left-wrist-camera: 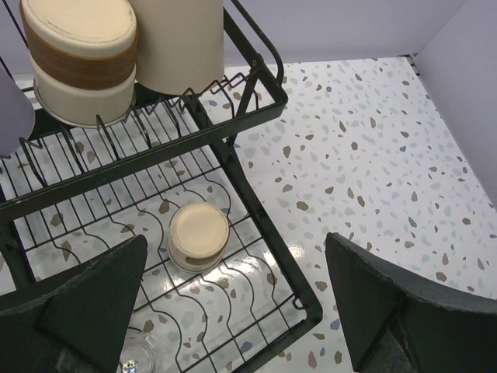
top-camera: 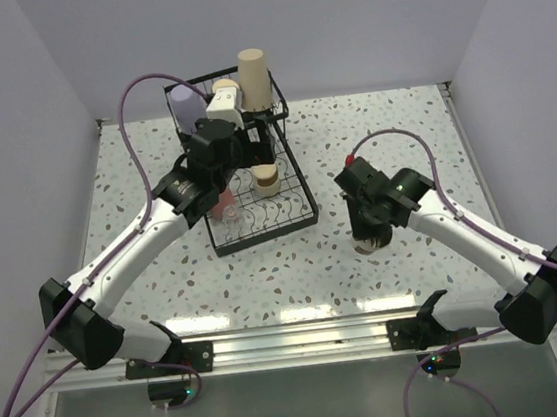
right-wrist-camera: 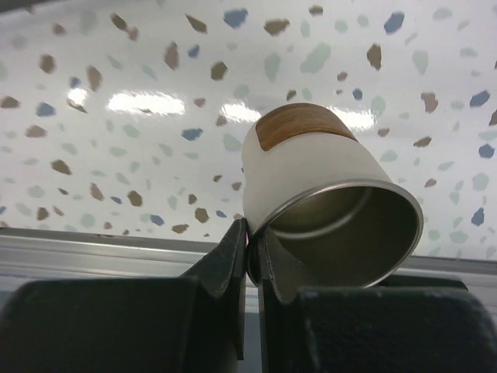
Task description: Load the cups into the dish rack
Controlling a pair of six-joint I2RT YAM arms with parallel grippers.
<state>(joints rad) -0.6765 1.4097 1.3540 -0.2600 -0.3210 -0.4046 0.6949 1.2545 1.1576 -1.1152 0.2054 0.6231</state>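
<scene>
desk (top-camera: 401, 134): speckled top, rack sits back-left of middle
dish rack (top-camera: 267, 236): black wire, two tiers
left gripper (left-wrist-camera: 237, 256): spread wide, nothing in it, hanging over the lower tray
right gripper (right-wrist-camera: 250, 249): pinched tight on the rim of the held cup
tall beige cup (top-camera: 254, 78): upside down in the upper basket, beside a brown-banded cup
held cup (right-wrist-camera: 311, 171): tan-and-metallic, tilted, up off the desk, well right of the rack
short tan cup (left-wrist-camera: 199, 235): upside down on the lower tray

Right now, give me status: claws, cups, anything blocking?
Left claw open, empty, over the rack, lower tray. Right claw shut on the tan cup by its rim, cup tilted, right of the rack. Left arm crowds the rack.
</scene>
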